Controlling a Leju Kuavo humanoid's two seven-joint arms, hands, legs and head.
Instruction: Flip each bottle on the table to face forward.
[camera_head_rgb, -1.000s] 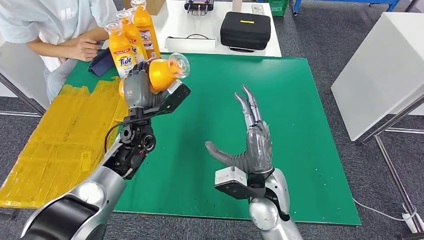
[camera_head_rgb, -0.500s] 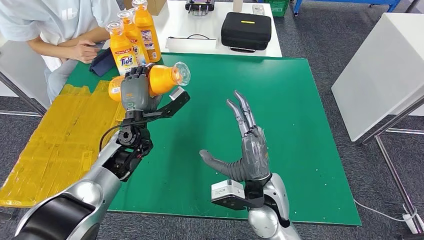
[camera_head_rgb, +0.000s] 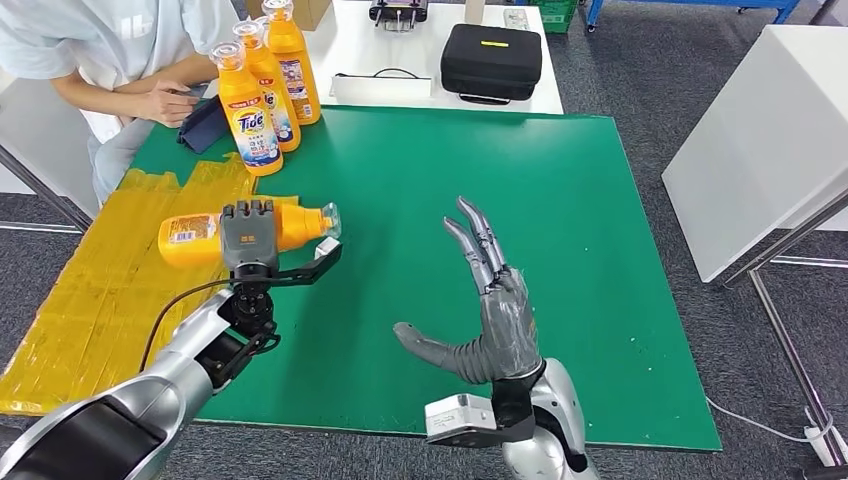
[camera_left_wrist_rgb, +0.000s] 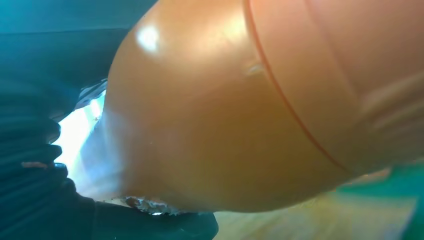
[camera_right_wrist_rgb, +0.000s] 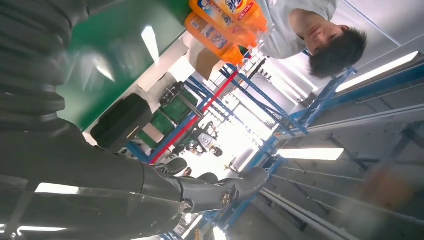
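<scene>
The left hand (camera_head_rgb: 249, 238) grips one orange bottle (camera_head_rgb: 195, 228) lying sideways; three bottles (camera_head_rgb: 247, 110) stand upright beyond it. The right hand (camera_head_rgb: 490, 310) is spread wide, holding nothing.

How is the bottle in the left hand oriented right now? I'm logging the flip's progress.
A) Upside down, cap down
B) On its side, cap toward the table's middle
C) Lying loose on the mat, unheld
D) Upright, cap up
B: the left hand grips the orange bottle around its middle, with the bottle horizontal and its clear cap pointing toward the green mat's centre.
</scene>
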